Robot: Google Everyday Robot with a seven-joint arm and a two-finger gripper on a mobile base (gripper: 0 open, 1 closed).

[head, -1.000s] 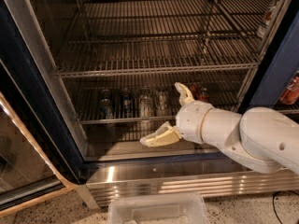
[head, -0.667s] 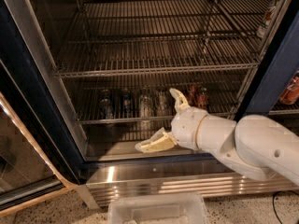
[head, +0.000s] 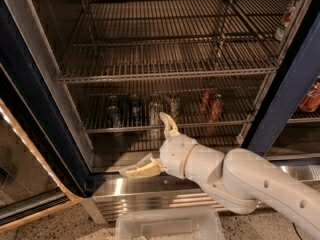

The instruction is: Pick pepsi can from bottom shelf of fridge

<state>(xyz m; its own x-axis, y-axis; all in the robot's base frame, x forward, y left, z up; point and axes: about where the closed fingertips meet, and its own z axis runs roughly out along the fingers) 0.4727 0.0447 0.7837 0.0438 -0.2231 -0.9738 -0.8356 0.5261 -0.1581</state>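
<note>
The fridge (head: 287, 91) stands open, with a dark blue frame and steel wire racks. On the bottom shelf (head: 100, 129) several cans stand in a row. The darker can that looks blue (head: 134, 109) is the pepsi can. A dark can (head: 113, 112) stands to its left, and silvery cans (head: 155, 112) to its right. Two red cans (head: 210, 104) stand further right. My gripper (head: 151, 145) is open and empty in front of the shelf's front rail. One finger (head: 168, 122) points up at the silvery cans and the other (head: 139, 170) points left, low over the fridge floor.
Empty wire racks (head: 165, 59) fill the space above. A steel kick plate (head: 145, 195) runs below the opening. A clear plastic bin (head: 170, 227) sits on the floor in front. The glass door (head: 25, 179) hangs open at left. More red cans (head: 311, 96) are at far right.
My gripper and forearm have moved left along the front of the bottom shelf, from near the red cans to in front of the silvery cans. The cans have not moved.
</note>
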